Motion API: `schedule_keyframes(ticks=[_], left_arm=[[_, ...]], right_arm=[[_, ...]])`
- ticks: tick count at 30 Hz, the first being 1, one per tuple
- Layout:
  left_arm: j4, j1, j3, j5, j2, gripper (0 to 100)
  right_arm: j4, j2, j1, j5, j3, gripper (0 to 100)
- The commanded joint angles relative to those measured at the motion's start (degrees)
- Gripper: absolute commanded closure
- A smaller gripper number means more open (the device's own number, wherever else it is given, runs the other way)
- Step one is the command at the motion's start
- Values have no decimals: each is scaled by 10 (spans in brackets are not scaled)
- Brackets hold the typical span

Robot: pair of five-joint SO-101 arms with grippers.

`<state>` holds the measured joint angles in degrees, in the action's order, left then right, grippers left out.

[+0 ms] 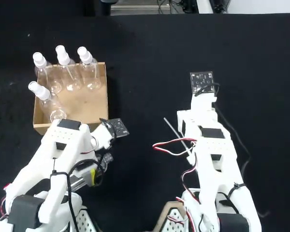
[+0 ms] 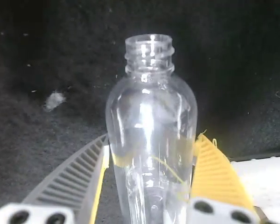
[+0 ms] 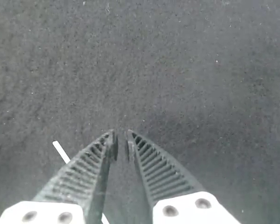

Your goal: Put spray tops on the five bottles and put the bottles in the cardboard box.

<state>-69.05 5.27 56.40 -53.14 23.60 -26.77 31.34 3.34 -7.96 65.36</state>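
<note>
A clear bottle (image 2: 149, 107) with a bare threaded neck and no spray top stands between the yellow pads of my left gripper (image 2: 152, 140), which is part open around its body. From above, that bottle (image 1: 83, 181) and the left gripper (image 1: 90, 175) sit low beside the left arm, in front of the cardboard box (image 1: 102, 104). Several bottles with white spray tops (image 1: 63, 72) stand in the box. My right gripper (image 3: 121, 140) is shut on nothing just above the black cloth. A thin white tube (image 3: 60, 150) lies beside its fingers; from above the tube (image 1: 176, 133) runs under the right arm.
Black cloth (image 1: 150, 58) covers the whole table. The right arm (image 1: 210, 145) stretches up the middle right, with red and white wires looping at its side. Open cloth lies between the box and the right arm and beyond it.
</note>
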Motion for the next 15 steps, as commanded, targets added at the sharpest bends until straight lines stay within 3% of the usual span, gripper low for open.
schedule_keyframes(ticks=[1,4,8,10,15], left_arm=[[2,-5,-5,-8,16,733],[1,0,5,-5,16,754],[3,14,17,49,22,987],[4,23,16,85,22,935],[45,101,20,189,23,970]], right_arm=[[16,-1,6,1,-6,983],[12,0,6,1,-6,984],[-2,0,6,1,-12,983],[-25,-3,2,0,-26,983],[-69,-3,2,0,-49,983]])
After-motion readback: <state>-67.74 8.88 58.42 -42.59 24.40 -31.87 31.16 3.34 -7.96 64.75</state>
